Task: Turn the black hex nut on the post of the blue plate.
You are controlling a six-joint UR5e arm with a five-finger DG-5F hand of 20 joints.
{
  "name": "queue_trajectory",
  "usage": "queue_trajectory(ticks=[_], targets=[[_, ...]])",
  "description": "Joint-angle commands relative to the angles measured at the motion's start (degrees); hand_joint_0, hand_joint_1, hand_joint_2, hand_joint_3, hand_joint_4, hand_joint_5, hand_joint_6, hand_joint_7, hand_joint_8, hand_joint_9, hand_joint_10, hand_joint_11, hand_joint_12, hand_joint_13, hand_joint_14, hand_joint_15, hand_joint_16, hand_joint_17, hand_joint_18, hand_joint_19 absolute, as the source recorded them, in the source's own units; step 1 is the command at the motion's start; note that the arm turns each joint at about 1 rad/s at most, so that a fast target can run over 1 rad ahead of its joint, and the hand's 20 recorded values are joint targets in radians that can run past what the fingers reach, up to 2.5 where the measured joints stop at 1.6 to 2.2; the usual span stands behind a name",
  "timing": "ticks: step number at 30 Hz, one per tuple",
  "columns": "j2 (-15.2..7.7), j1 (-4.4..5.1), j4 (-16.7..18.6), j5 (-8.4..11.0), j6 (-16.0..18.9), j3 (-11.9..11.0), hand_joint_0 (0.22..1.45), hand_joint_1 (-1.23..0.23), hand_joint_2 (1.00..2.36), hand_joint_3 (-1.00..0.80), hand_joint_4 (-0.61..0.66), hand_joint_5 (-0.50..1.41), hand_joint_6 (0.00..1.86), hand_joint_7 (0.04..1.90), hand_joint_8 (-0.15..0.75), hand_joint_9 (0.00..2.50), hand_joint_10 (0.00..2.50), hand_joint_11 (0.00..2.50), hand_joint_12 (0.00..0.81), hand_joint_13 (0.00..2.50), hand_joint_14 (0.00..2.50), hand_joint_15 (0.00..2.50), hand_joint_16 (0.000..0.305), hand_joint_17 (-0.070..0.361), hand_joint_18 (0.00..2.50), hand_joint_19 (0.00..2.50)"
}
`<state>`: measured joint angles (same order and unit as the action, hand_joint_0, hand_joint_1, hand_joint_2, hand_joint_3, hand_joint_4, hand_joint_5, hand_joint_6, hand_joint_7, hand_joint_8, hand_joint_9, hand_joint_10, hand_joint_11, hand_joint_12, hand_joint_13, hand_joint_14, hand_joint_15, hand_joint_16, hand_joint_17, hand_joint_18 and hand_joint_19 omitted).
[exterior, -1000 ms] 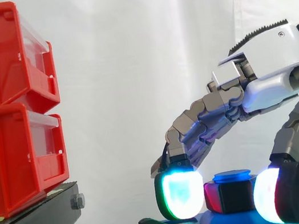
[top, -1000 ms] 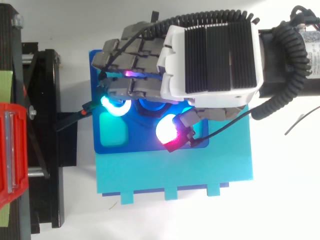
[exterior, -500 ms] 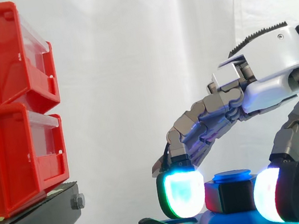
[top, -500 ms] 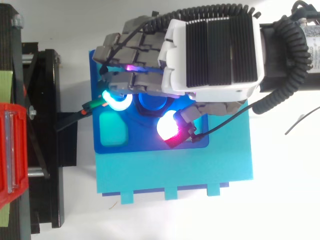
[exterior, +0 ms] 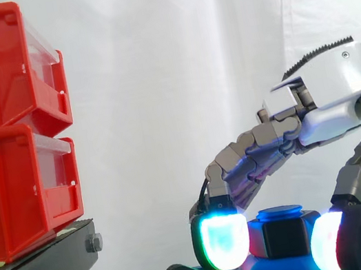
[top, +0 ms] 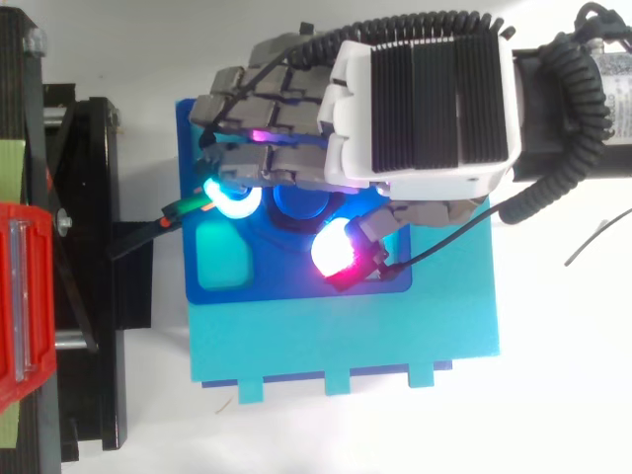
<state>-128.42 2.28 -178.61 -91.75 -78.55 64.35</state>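
Side view | hand (exterior: 327,92) pinches black hex nut (exterior: 286,236) on blue plate (top: 286,279); red bins (exterior: 16,192) stacked

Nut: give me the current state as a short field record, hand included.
nut: black, on the blue post
hand: above the nut, fingers curled down
pads: one on each side of the nut, appear to pinch it
plate: blue, on a cyan base
bins: red, stacked at left, apart
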Motion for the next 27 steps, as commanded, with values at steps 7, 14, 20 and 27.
queue_trajectory(ticks=[7, 14, 20, 27], targets=[[0.0, 0.00, 1.4, -0.01, 0.1, 0.9, 0.58, -0.81, 1.00, -0.50, 0.21, -0.20, 0.50, 0.98, 0.203, 0.28, 0.00, 0.07, 0.339, 0.27, 0.00, 0.12, 0.048, 0.107, 0.32, 0.32], [0.0, 0.00, 1.4, -0.01, 0.1, 0.9, 0.58, -0.75, 1.00, -0.50, 0.22, -0.19, 0.50, 1.02, 0.206, 0.30, 0.00, 0.06, 0.334, 0.28, 0.00, 0.11, 0.047, 0.106, 0.33, 0.34], [-0.1, 0.00, 1.6, -0.01, 0.1, 0.9, 0.59, -0.73, 1.00, -0.49, 0.23, -0.18, 0.50, 1.03, 0.212, 0.33, 0.00, 0.06, 0.334, 0.28, 0.00, 0.11, 0.047, 0.105, 0.34, 0.33], [0.0, 0.00, 1.7, -0.10, 0.1, 0.9, 0.59, -0.70, 1.00, -0.49, 0.23, -0.17, 0.50, 1.03, 0.216, 0.35, 0.00, 0.07, 0.333, 0.29, 0.00, 0.11, 0.046, 0.105, 0.34, 0.33]])
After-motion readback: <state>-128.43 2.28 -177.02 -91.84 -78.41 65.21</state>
